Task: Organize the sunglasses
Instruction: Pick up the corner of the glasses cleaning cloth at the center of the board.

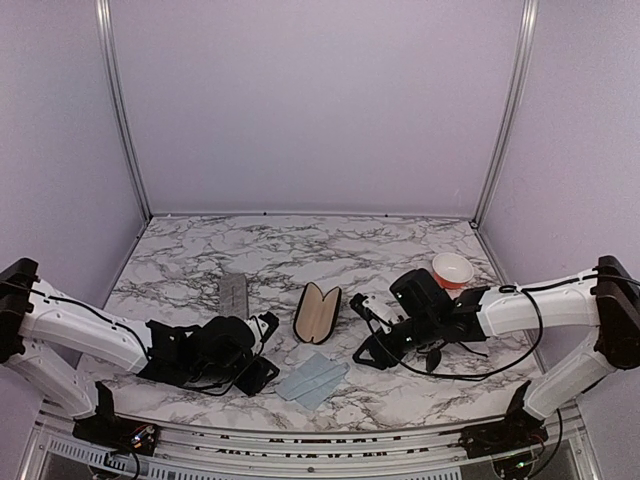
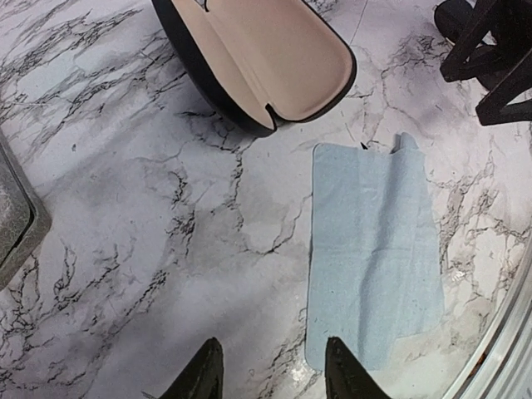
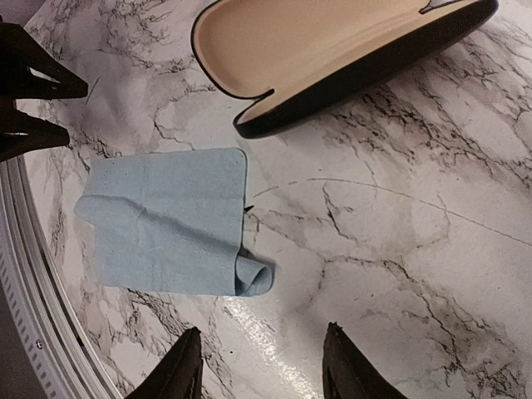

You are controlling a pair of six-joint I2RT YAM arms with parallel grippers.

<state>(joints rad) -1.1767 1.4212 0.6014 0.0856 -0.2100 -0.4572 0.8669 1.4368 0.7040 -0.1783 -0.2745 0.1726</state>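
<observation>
Jaws are parted and gripping nothing on both the left gripper (image 2: pixel 270 370) and the right gripper (image 3: pixel 262 366). The blue cloth (image 2: pixel 374 249) lies just ahead of each, with the open case (image 3: pixel 332 50) beyond it. As for the sunglasses (image 1: pixel 432 357), I think one pair sits behind the right gripper, under its arm.

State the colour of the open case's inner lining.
Beige lining; right wrist view shows it best.
</observation>
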